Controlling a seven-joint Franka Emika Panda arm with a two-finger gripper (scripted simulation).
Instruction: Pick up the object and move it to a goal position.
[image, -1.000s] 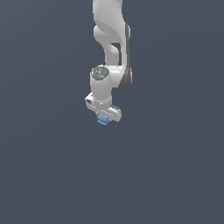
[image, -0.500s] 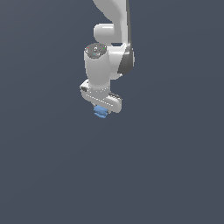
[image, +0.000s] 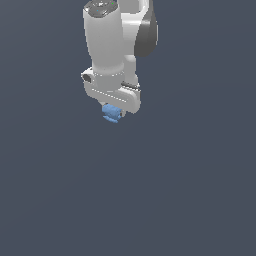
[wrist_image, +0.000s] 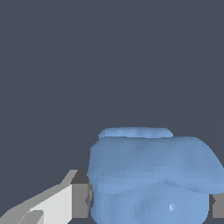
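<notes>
While clamped, object (wrist_image: 151, 175) crosswise (lumpy)

Exterior view frames the arm; wrist view hugs the object (wrist_image: 151, 175).

No readable text, labels or numbers anywhere.

Gripper (image: 114, 111) hides object (image: 112, 114) top; arm (image: 107, 37) cropped.
</notes>
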